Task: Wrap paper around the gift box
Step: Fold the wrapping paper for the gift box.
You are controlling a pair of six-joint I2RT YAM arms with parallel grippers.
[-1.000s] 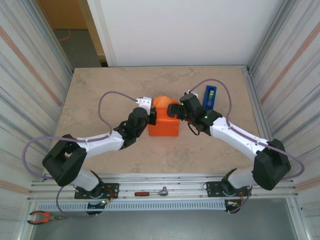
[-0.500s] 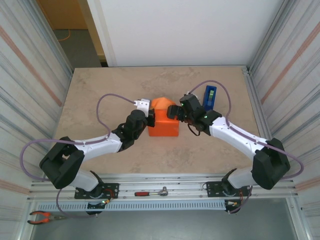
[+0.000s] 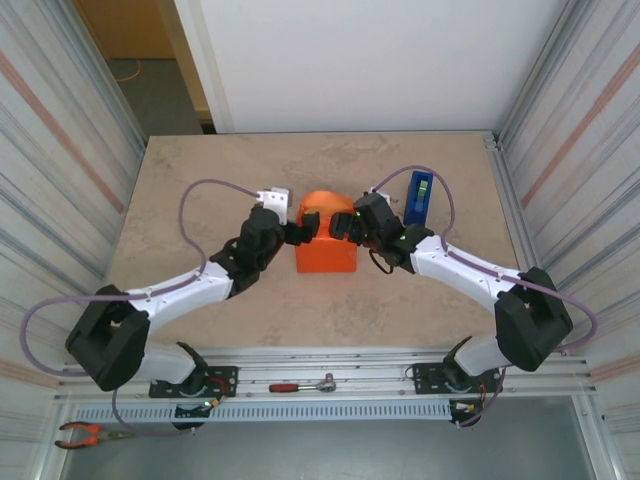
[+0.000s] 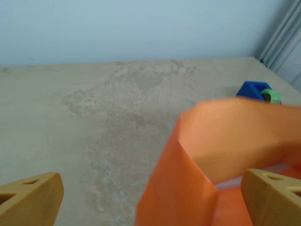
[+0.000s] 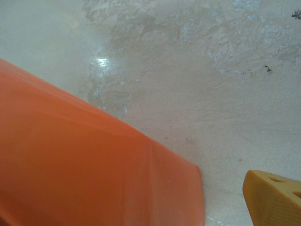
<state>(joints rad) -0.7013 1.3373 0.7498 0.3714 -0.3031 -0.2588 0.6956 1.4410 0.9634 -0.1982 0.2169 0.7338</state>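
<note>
The left gripper (image 3: 300, 228) and right gripper (image 3: 343, 226) stood released — holding nothing — either side of the box (image 3: 326, 255) on the table (image 3: 200, 180), so the loose paper (image 3: 325, 205) rising at its far end could spring back and undo the fold

The beige surface (image 3: 190, 180) bears the gift box (image 3: 326, 258) (orange-skinned) near its middle. A blue tape dispenser (image 3: 419, 197) stands nearby.

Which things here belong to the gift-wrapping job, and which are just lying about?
Part of the job:
- gift box, already skinned in orange
- paper, a loose flap standing at the box's far end
- blue tape dispenser, right of the box, probably for sealing

Lying about:
- red-handled ratchet, on the rail between the arm bases
- orange-handled pliers, near left corner
</note>
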